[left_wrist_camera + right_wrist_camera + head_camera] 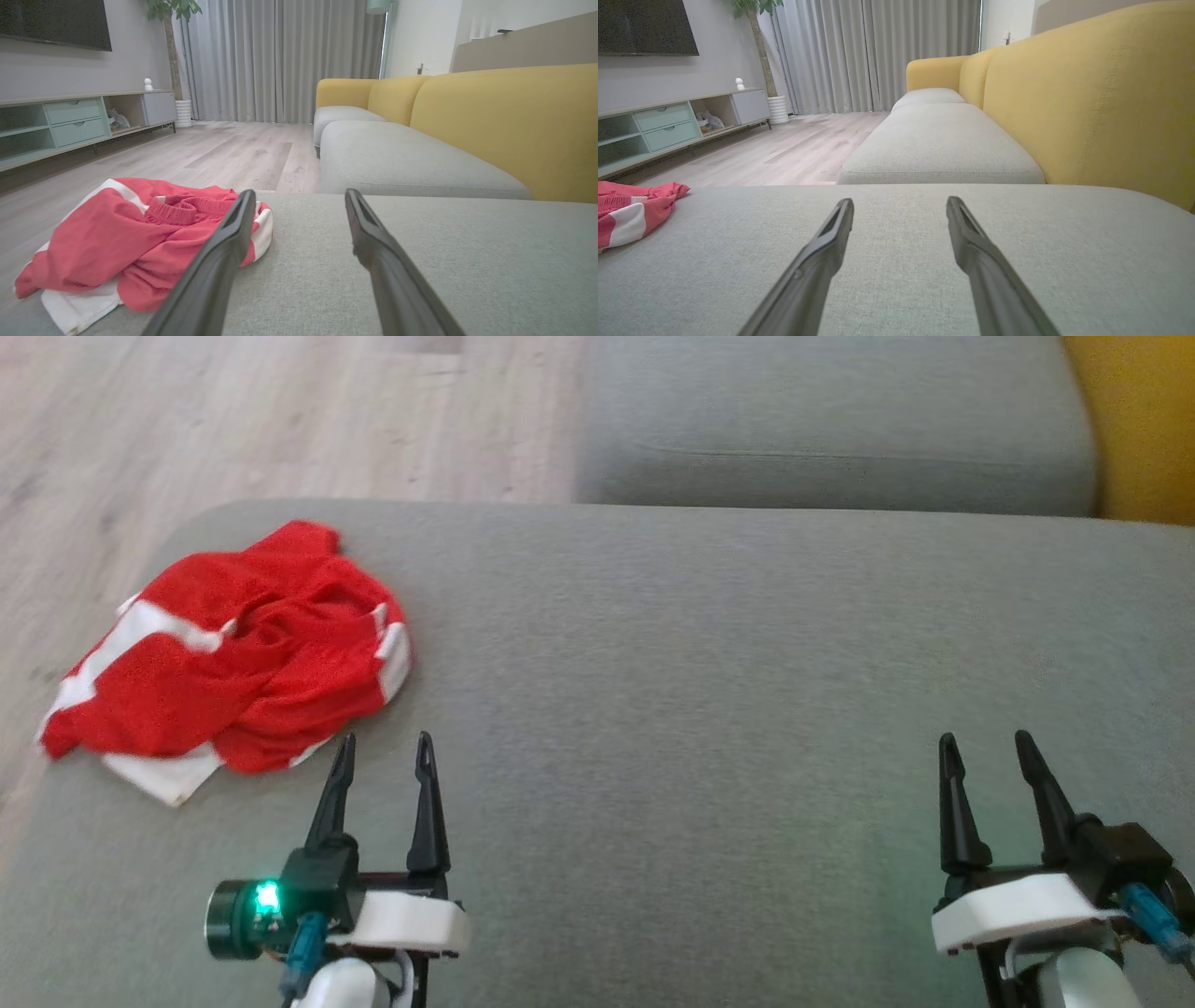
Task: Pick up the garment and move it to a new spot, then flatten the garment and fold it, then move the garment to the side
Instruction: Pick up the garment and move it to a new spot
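Left gripper (387,737): I read the fingers spread wide, nothing between them, over the grey seat cushion (700,691). Right gripper (986,736): likewise spread and empty, well apart on the same cushion. Garment (233,653), red with white bands, lies crumpled at the cushion's left corner, just ahead and left of my left fingertips. Wood floor (187,420) beyond.

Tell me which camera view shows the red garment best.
The head view: the whole crumpled garment lies unobstructed on the cushion. The left wrist view shows it close but low, partly hidden by the left claw. The right wrist view catches one edge.
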